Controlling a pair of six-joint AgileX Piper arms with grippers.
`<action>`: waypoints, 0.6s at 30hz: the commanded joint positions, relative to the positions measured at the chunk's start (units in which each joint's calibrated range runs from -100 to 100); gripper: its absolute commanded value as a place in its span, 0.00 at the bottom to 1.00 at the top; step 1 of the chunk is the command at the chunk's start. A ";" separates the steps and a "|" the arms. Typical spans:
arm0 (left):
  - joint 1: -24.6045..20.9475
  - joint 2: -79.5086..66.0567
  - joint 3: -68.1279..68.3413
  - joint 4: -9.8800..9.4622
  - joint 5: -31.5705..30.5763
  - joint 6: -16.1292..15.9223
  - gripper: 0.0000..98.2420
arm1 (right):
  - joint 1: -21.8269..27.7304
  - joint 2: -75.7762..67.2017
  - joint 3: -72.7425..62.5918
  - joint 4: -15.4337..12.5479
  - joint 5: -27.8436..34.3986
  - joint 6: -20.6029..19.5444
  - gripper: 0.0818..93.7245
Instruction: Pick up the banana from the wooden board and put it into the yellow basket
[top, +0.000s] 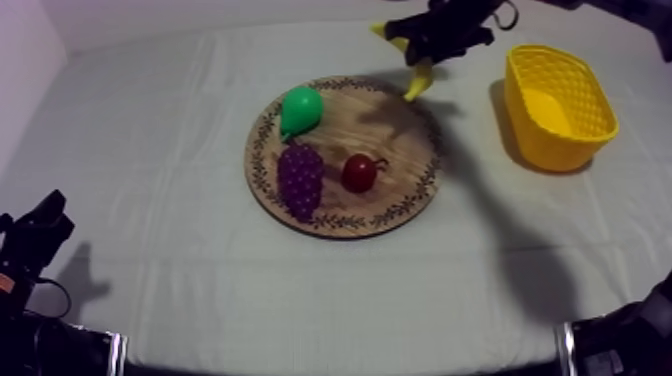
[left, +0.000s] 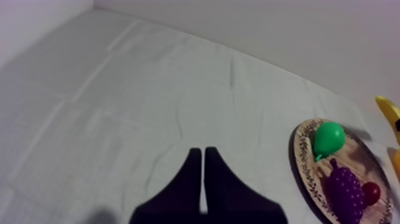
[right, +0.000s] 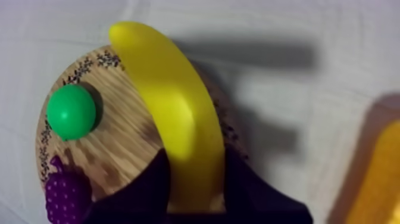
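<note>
Left gripper (left: 203, 154) sat low at the table's left side, fingers pressed together on nothing. Board (top: 400, 135) carried pear (top: 301, 108), grapes (top: 300, 178) and small red fruit (top: 358, 173). Banana (right: 172, 101), plain yellow and curved, hung over the board's far right rim, clamped in right gripper (right: 195, 159), its middle between the fingers. Bare cloth lay between board and basket (top: 560, 148).

The cloth-covered table (top: 150, 200) bears the wooden board (top: 410, 182) and yellow basket (top: 556, 148).

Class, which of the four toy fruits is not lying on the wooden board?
The banana, held in the right hand; the pear, grapes and small red fruit lie on the board.
</note>
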 joint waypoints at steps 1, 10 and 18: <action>-0.01 -0.03 0.02 0.01 0.04 -0.01 0.00 | 1.49 -4.04 2.45 -0.23 0.58 0.33 0.12; -0.01 -0.03 0.02 0.01 0.04 -0.02 0.00 | 8.11 -13.79 11.03 -0.17 3.12 1.56 0.11; -0.01 -0.03 0.02 0.01 0.04 -0.03 0.00 | 14.31 -16.92 16.44 0.32 3.43 2.70 0.11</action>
